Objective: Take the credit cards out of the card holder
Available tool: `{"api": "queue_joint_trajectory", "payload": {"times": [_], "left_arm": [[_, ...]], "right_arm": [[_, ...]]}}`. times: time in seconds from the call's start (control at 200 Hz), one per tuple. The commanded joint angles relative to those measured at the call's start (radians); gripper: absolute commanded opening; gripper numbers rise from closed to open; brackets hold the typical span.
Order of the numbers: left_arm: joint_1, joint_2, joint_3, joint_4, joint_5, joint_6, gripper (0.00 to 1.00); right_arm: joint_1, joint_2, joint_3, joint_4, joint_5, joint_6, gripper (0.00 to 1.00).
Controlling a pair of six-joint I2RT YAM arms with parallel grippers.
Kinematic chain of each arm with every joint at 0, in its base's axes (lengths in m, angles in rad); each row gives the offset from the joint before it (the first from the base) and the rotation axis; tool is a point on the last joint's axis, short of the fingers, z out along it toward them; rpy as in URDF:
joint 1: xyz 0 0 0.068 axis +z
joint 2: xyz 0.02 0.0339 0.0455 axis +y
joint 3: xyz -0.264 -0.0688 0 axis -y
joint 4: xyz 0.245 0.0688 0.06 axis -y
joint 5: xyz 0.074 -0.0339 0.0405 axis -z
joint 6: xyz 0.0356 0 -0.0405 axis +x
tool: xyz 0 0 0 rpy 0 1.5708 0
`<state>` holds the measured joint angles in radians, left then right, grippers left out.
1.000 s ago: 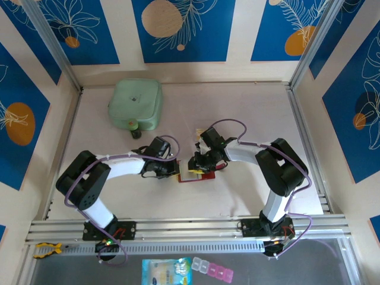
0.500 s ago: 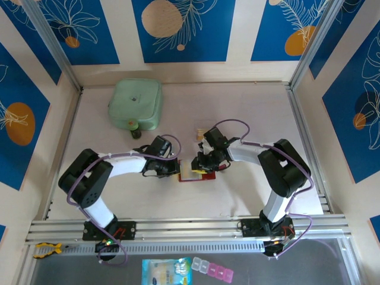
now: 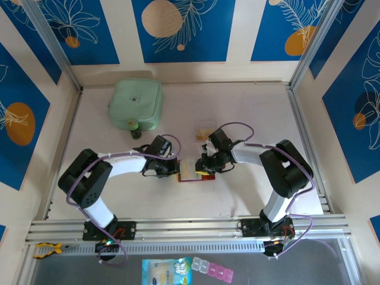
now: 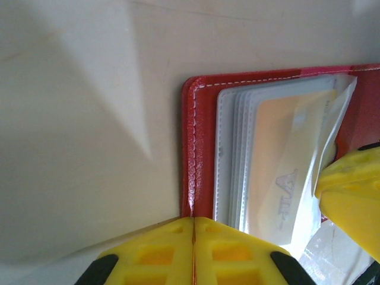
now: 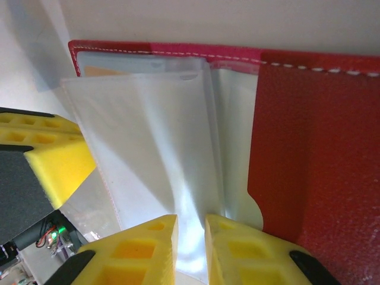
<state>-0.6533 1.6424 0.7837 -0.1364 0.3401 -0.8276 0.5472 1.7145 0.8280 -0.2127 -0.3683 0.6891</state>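
The red card holder [image 3: 190, 177] [image 4: 202, 142] [image 5: 314, 148] lies open on the table between the arms. My left gripper [image 3: 177, 169] [image 4: 193, 222] is shut on its red left edge. A yellowish-gold credit card [image 4: 279, 166] sits inside a clear pocket on that side. My right gripper [image 3: 202, 166] [image 5: 191, 222] reaches in from the right, its jaws a narrow gap apart around a raised clear pocket leaf [image 5: 160, 130]. One of its yellow fingers [image 4: 350, 190] shows beside the pockets. A pale card [image 3: 205, 132] lies flat on the table behind the right wrist.
A mint-green case [image 3: 136, 104] sits at the back left, with a small dark object [image 3: 136, 134] just in front of it. Aluminium frame rails [image 3: 178, 225] run along the near edge and both sides. Bare table lies to the right and in front of the holder.
The right gripper's jaws have narrowed around the pocket leaf, and its wrist has shifted right, uncovering the pale card on the table. The left gripper has stayed on the holder's edge.
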Motion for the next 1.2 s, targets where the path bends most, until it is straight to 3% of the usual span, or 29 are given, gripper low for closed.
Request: {"api": "queue_joint_trajectory", "payload": {"times": [0.0, 0.275, 0.685, 0.945, 1.045, 1.195], "left_arm": [[-0.009, -0.055, 0.01, -0.029, -0.025, 0.011, 0.12], [-0.013, -0.089, 0.046, 0.001, 0.01, -0.034, 0.2], [-0.048, -0.01, 0.06, 0.141, 0.084, -0.132, 0.41], [-0.061, 0.042, 0.071, 0.163, 0.095, -0.152, 0.41], [-0.067, 0.047, 0.07, 0.208, 0.116, -0.169, 0.36], [-0.083, 0.043, 0.092, 0.201, 0.118, -0.173, 0.33]], "right_arm": [[-0.016, -0.014, -0.033, 0.033, -0.059, 0.012, 0.18], [-0.029, 0.019, -0.045, 0.04, -0.086, -0.002, 0.17], [-0.033, 0.053, -0.042, 0.057, -0.107, -0.005, 0.16], [-0.035, 0.044, -0.049, 0.063, -0.11, -0.005, 0.16], [-0.034, 0.024, -0.059, 0.073, -0.115, -0.002, 0.16], [-0.041, -0.053, -0.073, 0.05, -0.093, -0.002, 0.24]]}}
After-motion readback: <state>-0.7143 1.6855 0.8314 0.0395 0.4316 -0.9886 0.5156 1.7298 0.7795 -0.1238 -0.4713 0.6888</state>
